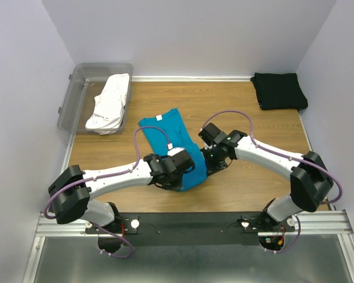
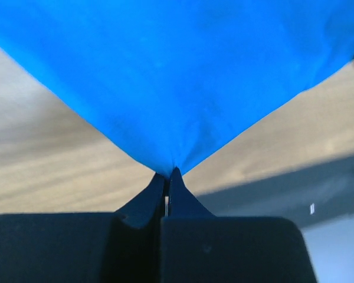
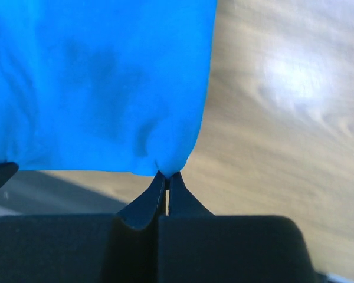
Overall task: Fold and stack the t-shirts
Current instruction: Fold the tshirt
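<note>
At the counter's (image 1: pixel 242 118) middle, my left fingers (image 2: pixel 170 180) and right fingers (image 3: pixel 170 180) are both pinched shut on the teal t-shirt's (image 1: pixel 165 132) near corners. The black t-shirt (image 1: pixel 278 90) lies folded at 2 o'clock, and the white t-shirt (image 1: pixel 111 103) is in the tub (image 1: pixel 76 88) at 10.

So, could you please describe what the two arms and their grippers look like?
Both the left arm and right arm have white tubular links between bulky black joint housings. A thin purple cable loops along each. The left gripper and right gripper are matte black, with two fingers tapering to narrow tips.
</note>
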